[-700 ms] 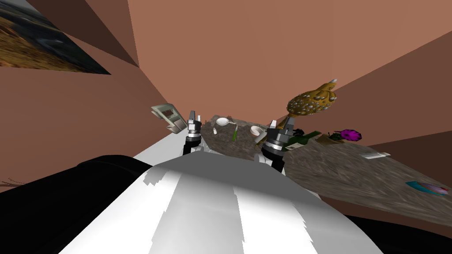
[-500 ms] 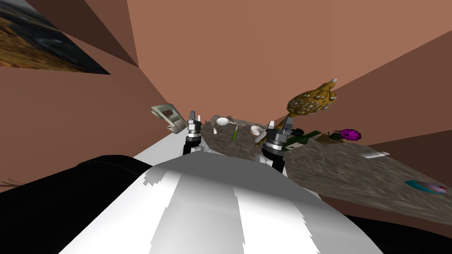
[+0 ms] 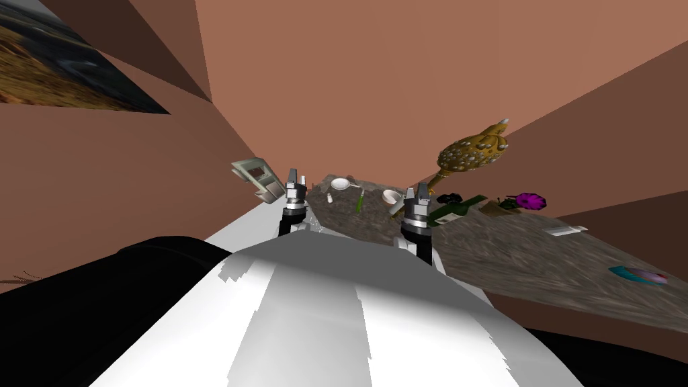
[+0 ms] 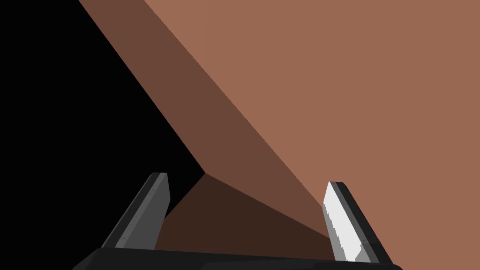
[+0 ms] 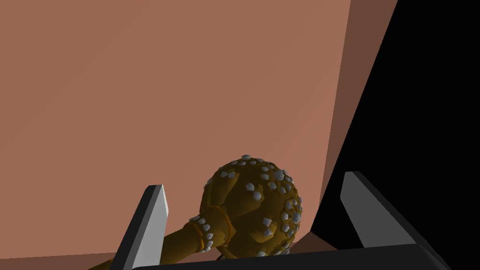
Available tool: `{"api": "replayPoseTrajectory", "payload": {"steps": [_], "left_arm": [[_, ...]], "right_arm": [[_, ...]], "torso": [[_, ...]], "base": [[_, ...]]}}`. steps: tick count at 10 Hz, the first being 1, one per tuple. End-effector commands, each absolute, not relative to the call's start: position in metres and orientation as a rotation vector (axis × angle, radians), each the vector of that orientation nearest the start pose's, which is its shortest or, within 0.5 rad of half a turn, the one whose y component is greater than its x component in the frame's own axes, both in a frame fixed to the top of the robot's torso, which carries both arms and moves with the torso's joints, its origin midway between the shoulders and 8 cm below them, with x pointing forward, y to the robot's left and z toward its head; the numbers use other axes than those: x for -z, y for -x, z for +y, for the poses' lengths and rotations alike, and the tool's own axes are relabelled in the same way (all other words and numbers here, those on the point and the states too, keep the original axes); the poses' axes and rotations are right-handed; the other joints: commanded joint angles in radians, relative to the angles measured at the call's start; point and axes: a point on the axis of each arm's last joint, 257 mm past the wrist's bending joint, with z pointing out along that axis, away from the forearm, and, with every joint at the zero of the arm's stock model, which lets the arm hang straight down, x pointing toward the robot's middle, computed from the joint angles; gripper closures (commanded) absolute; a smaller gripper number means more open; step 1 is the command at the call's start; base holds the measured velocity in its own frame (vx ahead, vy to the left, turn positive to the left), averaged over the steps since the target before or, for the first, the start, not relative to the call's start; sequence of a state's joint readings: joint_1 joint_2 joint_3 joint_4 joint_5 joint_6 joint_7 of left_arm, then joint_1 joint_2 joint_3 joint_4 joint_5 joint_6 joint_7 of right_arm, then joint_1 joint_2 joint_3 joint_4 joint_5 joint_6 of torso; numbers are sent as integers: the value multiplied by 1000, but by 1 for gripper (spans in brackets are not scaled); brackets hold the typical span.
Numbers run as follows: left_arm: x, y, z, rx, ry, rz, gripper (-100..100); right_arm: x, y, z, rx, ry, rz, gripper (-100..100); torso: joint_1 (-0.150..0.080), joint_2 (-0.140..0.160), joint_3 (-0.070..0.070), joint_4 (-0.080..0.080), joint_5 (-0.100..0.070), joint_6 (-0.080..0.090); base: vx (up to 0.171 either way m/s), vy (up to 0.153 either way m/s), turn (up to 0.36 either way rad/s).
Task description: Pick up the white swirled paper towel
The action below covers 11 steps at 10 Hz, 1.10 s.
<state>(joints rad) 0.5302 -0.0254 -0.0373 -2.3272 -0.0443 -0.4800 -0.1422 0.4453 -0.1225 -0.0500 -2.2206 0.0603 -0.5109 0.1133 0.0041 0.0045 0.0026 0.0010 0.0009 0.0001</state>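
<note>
Right gripper (image 3: 416, 192) fingers spread, empty, pointing at gold studded ornament (image 5: 253, 206). Left gripper (image 3: 295, 179) fingers spread too, idle. Paper towel roll (image 3: 390, 197) lies on surface (image 3: 510, 248), just beside right gripper. Probably light, soft, crushable, so pinch gently across its sides. Green stick (image 3: 361, 200), dark green bottle (image 3: 458, 207) and ornament's stem crowd it.

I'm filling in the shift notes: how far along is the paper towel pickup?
Done: I stand at the counter, the right pincer raised beside the white paper towel roll. In hand: nothing; both it and the left pincer are open and empty, and the right wrist view looks toward the golden studded ornament, not the roll. Left: aim at the roll, close on it, lift.
</note>
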Motion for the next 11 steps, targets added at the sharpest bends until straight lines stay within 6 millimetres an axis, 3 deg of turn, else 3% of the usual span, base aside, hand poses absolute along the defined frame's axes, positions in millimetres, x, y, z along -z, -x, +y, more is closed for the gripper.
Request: {"api": "replayPoseTrajectory", "payload": {"steps": [1, 4, 5, 7, 8, 10, 11], "left_arm": [[-32, -338, 267, 1167, 598, 651, 0], [-32, -338, 267, 1167, 598, 651, 0], [-32, -338, 267, 1167, 598, 651, 0], [-32, -338, 267, 1167, 598, 651, 0], [-32, -338, 267, 1167, 599, 651, 0], [-32, -338, 267, 1167, 598, 651, 0], [-32, -338, 267, 1167, 598, 651, 0]], "right_arm": [[-5, -366, -283, -1037, -444, 817, -100], [25, -382, -306, -852, -402, 918, -100], [25, -382, -306, -846, -399, 919, -100], [46, -392, -327, -708, -374, 982, -100], [46, -392, -327, -703, -371, 983, -100], [67, -402, -351, -558, -347, 1043, -100], [67, -402, -351, -551, -343, 1044, -100]], "torso": [[0, 0, 0, 0, 0, 0], [1, 0, 0, 0, 0, 0], [2, 2, 1, 0, 1, 0], [0, 0, 0, 0, 0, 0], [1, -1, 0, 0, 0, 0], [0, -1, 0, 0, 0, 0], [1, 0, 0, 0, 0, 0]], "base": [[-80, 75, -23], [-80, 92, -22], [-73, 65, -16], [-55, 79, -18], [-51, 67, -16], [-70, 73, -22], [-47, 69, -16]]}}
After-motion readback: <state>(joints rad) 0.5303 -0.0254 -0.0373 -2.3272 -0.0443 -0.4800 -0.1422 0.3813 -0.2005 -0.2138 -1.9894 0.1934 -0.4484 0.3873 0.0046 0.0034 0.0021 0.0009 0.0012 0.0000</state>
